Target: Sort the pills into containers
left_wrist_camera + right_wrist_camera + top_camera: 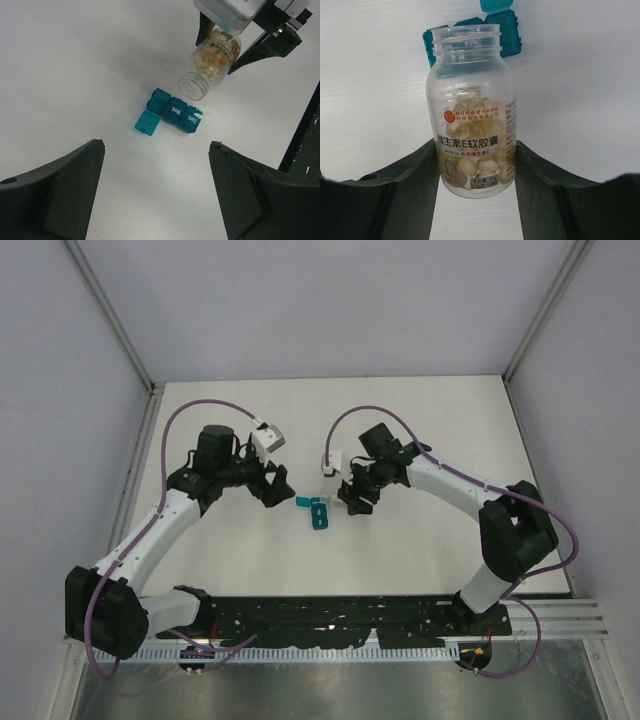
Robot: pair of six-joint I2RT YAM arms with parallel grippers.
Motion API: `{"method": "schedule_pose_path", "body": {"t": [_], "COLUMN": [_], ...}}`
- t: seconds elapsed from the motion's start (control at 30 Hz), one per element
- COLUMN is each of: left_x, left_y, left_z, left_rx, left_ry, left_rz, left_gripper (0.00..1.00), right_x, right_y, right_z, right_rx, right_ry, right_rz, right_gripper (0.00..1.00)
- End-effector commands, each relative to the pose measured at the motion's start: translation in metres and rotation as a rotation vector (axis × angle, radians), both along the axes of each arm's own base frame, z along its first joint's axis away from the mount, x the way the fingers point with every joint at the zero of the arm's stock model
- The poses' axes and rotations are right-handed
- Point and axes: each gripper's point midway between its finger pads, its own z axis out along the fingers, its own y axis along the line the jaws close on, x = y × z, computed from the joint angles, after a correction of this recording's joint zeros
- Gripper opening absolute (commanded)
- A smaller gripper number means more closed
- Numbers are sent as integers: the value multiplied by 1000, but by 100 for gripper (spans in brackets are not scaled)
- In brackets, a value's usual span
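Right wrist view: my right gripper (476, 175) clamps the uncapped bottle (470, 100), pills (470, 165) inside, mouth aimed at the pill box (505, 30) in the middle of the table (450, 440). My left gripper (156, 147) gapes empty. Pouring step, I'd say; next needs a gentle tip.

Left arm (150, 535): white links are alternating with bulky black joints, lower left of the top view.
Right arm (450, 480): white links are running between black joints, right of centre.
Cables (190, 415): purple, are looping above each arm.
Wrist cameras (268, 437): white blocks are sitting near centre.
Left gripper (156, 144): matte black wedge fingers are filling both lower corners.
Right gripper (475, 142): black curved fingers are showing a small hole at lower left.
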Motion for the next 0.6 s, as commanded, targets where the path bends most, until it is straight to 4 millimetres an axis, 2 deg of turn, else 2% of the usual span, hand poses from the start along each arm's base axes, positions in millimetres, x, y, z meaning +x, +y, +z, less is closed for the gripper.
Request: {"method": "schedule_pose_path", "body": {"t": [0.0, 0.2, 0.37, 0.57], "left_x": [0, 8, 14, 15], "left_y": [-28, -46, -63, -79], "left_z": [26, 47, 66, 74], "left_rx": [-159, -261, -345, -385], "left_ry": [-16, 83, 218, 357], "left_rz": [-115, -116, -79, -65], "left_gripper": [88, 89, 96, 100], "right_x": [-2, -5, -1, 2], "right_y": [17, 29, 36, 37], "right_z": [42, 78, 107, 131], "right_rx": [134, 236, 289, 331], "right_ry": [-55, -55, -129, -181], "right_rz": [7, -22, -66, -124], "right_gripper": [5, 5, 5, 6]}}
